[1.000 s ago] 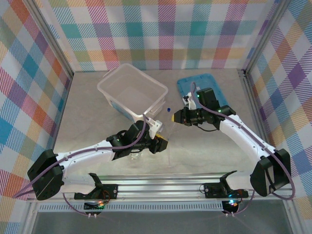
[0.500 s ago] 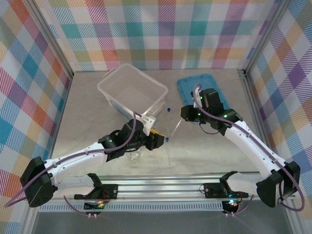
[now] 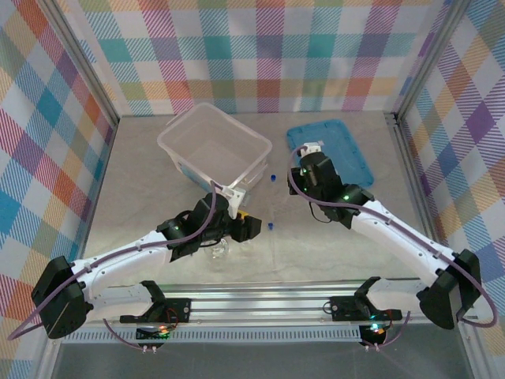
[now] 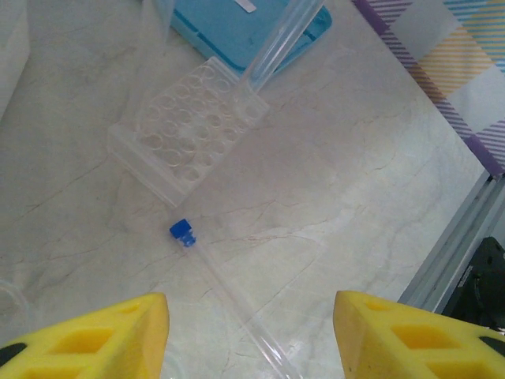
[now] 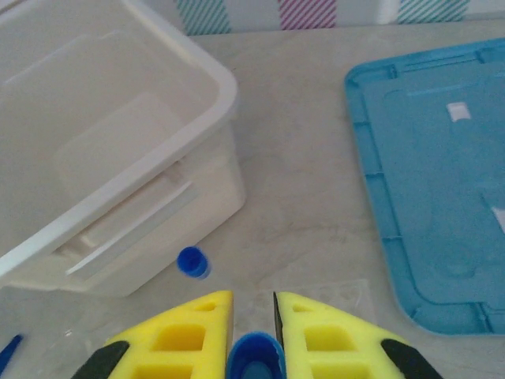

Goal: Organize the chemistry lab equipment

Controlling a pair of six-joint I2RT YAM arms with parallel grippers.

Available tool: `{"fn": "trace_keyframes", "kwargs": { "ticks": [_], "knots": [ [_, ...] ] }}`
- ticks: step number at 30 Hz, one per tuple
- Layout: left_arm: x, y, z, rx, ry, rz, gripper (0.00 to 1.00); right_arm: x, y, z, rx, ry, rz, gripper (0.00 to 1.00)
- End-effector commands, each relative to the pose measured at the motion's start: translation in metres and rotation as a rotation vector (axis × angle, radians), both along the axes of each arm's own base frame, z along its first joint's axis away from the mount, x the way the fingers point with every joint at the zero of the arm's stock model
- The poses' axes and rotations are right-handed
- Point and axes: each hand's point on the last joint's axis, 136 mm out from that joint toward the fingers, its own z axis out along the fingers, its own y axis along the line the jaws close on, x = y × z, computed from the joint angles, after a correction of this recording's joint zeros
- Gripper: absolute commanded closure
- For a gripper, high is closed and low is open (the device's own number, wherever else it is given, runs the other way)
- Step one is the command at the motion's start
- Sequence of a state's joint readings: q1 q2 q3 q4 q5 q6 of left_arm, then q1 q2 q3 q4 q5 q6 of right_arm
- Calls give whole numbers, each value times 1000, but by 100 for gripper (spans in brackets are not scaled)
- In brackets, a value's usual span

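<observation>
My left gripper (image 4: 251,298) is open well above the table, near my left arm's tip (image 3: 251,227). A thin clear tube (image 4: 237,304) with a blue cap (image 4: 182,232) lies flat between its yellow fingers, untouched; its cap (image 3: 271,226) also shows from above. My right gripper (image 5: 252,296) is shut on another blue-capped tube (image 5: 254,357), held upright over a clear well rack (image 4: 185,130). A third blue cap (image 5: 192,261) stands beside the tub. A clear round flask (image 3: 217,253) sits by my left forearm. A dark-blue tip (image 5: 8,351), perhaps the tweezers, pokes in at the lower left.
The translucent white tub (image 3: 213,146) stands at the back left, its wall (image 5: 102,158) close to my right gripper. The flat blue lid (image 3: 331,146) lies at the back right. An aluminium rail (image 3: 260,294) runs along the near edge.
My left gripper has opened wider, and the tube now lies free on the table. My right arm has risen a little and turned, still holding its tube.
</observation>
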State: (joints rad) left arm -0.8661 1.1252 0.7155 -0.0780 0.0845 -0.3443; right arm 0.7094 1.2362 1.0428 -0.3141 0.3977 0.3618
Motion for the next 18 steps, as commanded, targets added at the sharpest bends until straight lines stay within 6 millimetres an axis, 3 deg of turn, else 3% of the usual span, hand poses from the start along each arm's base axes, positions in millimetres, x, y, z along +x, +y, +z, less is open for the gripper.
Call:
{"fn": "trace_keyframes", "kwargs": {
  "ticks": [1,18],
  "knots": [
    [1,6,-1,-12,15,25,42,13,4,4,-42,-91,-46,85],
    [1,16,-12,-21,57,54,38,30,15,-30,-151,-118,-52,86]
  ]
}}
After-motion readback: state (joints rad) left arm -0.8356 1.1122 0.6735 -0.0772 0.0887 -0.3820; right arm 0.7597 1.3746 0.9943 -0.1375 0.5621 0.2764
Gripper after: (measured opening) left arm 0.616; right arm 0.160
